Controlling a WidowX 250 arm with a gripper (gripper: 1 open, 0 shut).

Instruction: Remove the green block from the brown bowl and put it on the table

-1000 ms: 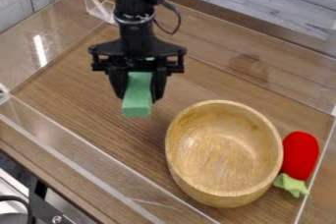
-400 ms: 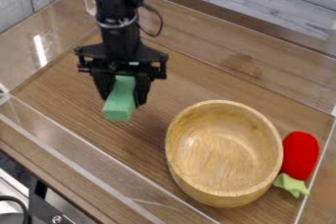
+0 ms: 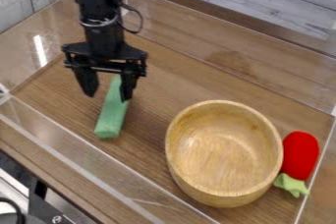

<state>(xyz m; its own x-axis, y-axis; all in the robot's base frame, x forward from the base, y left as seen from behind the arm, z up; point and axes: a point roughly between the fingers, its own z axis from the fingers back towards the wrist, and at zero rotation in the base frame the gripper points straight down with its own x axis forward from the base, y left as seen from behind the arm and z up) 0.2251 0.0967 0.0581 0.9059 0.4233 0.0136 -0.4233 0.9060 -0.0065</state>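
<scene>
The green block (image 3: 113, 116) lies on the table (image 3: 223, 71), left of the brown bowl (image 3: 172, 141), and its far end still reaches up between my fingers. My gripper (image 3: 108, 81) points straight down just above that end, and it is open, its fingers standing wider than the block. The bowl is empty and sits at the front right.
A red toy with green leaves (image 3: 301, 157) lies against the bowl's right side. Low clear acrylic walls (image 3: 79, 159) border the tabletop on the front and the left. The black arm rises toward the upper left.
My gripper carried the green block left and down, away from the bowl, then opened. The block now rests on the table instead of hanging in the fingers.
</scene>
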